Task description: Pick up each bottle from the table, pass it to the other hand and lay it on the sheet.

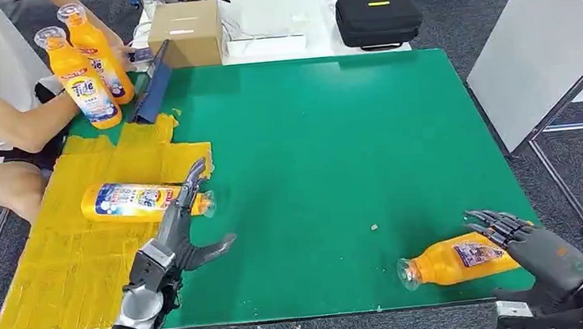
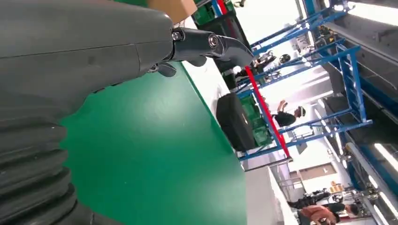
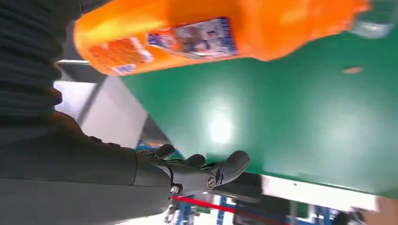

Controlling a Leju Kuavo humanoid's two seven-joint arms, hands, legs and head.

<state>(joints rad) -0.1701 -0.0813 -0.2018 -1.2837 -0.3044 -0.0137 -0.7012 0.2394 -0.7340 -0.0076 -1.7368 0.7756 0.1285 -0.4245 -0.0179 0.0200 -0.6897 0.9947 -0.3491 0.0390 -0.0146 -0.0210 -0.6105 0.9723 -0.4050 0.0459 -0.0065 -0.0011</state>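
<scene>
The counter (image 1: 335, 153) before me has a green top. A yellow sheet (image 1: 65, 256) lies on it and hangs past its edge. One orange bottle (image 1: 144, 200) lies on its side on that sheet. Beyond the sheet, at the counter's far corner, two orange bottles (image 1: 88, 63) stand upright beside a blue folder (image 1: 152, 85). Well away from the sheet, near my edge, another orange bottle (image 1: 460, 259) lies on the bare green.

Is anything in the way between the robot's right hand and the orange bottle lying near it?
No, nothing visible. The right hand is open right beside the orange bottle, which lies on its side on the bare green mat near the front edge.
</scene>
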